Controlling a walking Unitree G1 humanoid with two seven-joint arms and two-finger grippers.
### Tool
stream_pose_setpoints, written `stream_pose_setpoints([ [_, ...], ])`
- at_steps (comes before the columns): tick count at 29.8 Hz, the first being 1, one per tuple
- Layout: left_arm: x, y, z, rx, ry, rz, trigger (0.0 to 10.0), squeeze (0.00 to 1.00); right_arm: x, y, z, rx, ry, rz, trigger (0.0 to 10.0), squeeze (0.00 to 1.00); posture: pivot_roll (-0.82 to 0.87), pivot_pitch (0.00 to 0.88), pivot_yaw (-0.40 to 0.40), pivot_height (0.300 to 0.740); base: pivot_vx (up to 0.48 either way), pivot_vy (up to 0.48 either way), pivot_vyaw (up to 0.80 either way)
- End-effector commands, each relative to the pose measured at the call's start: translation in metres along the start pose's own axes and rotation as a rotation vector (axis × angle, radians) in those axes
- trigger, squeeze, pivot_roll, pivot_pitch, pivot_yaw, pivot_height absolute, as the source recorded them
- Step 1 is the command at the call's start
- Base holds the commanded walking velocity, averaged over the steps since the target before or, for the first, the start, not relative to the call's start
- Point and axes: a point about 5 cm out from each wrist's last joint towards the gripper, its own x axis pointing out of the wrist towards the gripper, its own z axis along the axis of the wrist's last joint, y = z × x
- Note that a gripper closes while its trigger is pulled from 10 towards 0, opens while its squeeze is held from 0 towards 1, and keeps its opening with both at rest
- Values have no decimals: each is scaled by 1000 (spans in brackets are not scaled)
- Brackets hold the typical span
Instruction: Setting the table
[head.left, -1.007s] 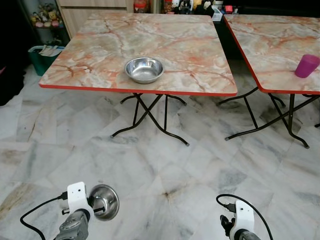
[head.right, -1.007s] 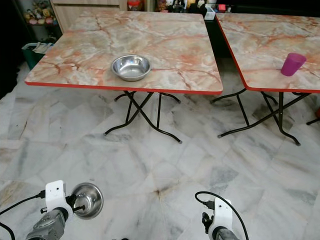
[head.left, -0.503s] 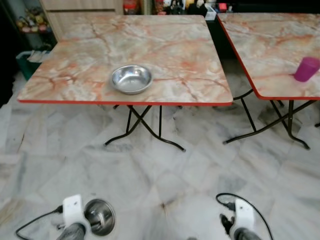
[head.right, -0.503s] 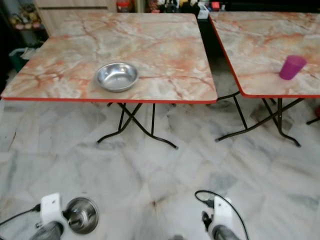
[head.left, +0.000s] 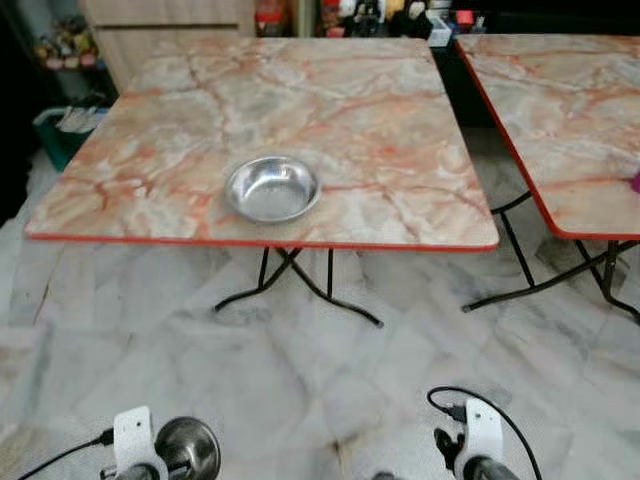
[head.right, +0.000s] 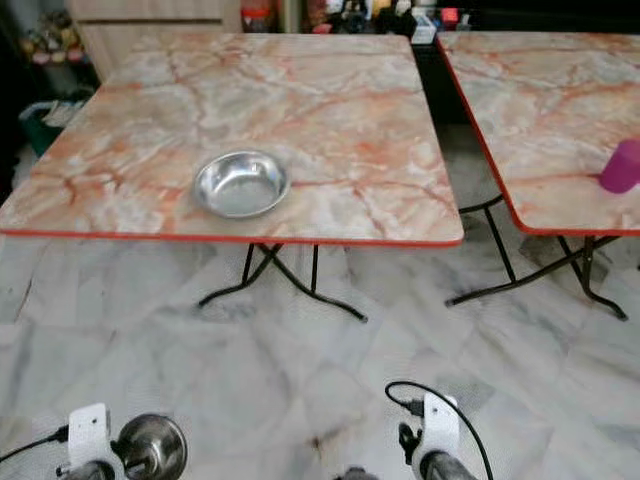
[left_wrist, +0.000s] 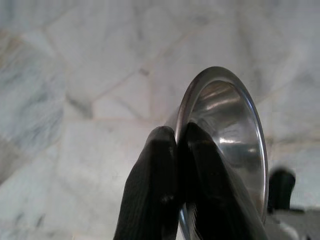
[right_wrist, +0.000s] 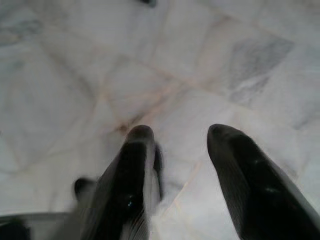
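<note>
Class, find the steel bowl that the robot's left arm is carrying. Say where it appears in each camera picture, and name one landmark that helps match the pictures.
Left eye view: carried bowl at the bottom, left of centre, over the floor.
Right eye view: bottom left corner.
Left wrist view: large, right of centre, its rim pinched by the left end effector.
Right wrist view: bowl not seen; open right end effector above the floor.
Shared landmark: the second bowl on the marble table.

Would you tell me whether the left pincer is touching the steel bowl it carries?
Touching: in the left wrist view, the left pincer pinches the bowl's rim.
</note>
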Motion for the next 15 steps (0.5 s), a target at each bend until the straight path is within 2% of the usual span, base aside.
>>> stream_pose_setpoints([
  [1, -2, 5, -9, 16, 38, 6, 10000, 0, 0, 0, 2, -6, -2, 0, 10000, 0, 41, 137, -16, 736, 480, 0, 0],
  [8, -2, 4, -10, 18, 47, 4, 10000, 0, 0, 0, 2, -7, -3, -6, 10000, 0, 43, 137, -15, 736, 480, 0, 0],
  [15, -1, 16, 3, 8, 8, 13, 10000, 0, 1, 0, 2, -8, -3, -6, 10000, 0, 42, 135, -13, 736, 0, 0, 0],
])
